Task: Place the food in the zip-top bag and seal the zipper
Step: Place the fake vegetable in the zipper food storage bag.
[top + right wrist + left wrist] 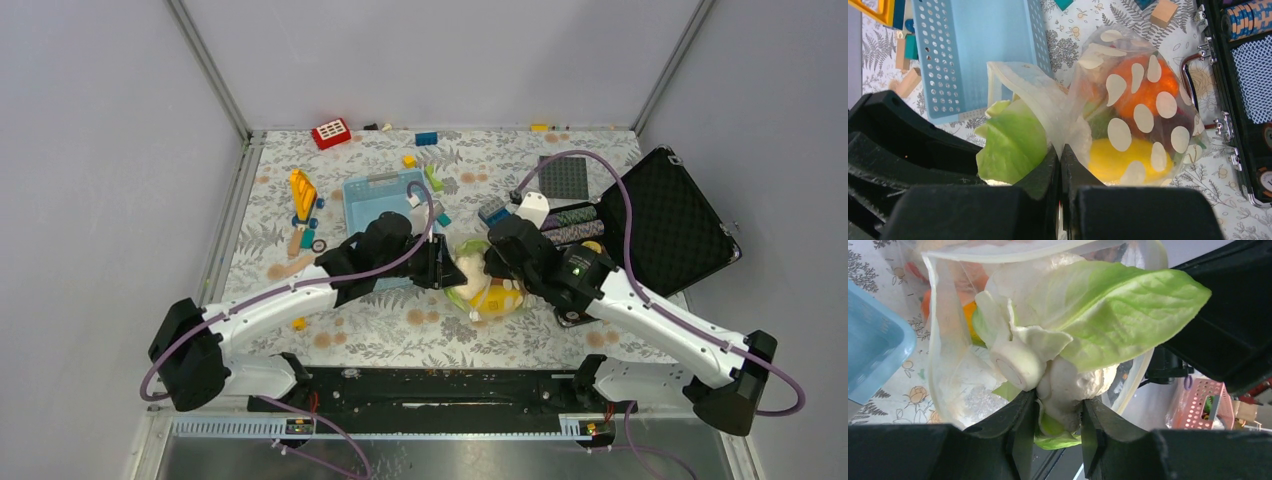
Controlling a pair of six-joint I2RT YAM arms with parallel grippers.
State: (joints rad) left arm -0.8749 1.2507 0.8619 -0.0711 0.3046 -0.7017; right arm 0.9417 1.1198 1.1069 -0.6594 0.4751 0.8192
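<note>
The dotted zip-top bag (1143, 120) lies mid-table (495, 295), holding orange, yellow and green food pieces. My left gripper (1058, 415) is shut on the white-green cauliflower (1088, 315), whose leaves sit at the bag's open mouth. The zipper strip (948, 330) curves round the cauliflower. My right gripper (1060, 155) is shut on the bag's mouth edge, next to the green cauliflower leaf (1013, 140). In the top view both grippers, left (445, 265) and right (490, 262), meet at the bag's back-left end.
The light-blue basket (375, 200) stands just behind the left gripper, also in the right wrist view (978, 45). An open black case (670, 215) with chips lies to the right. Building bricks and a toy vehicle (305, 200) are scattered at the back left.
</note>
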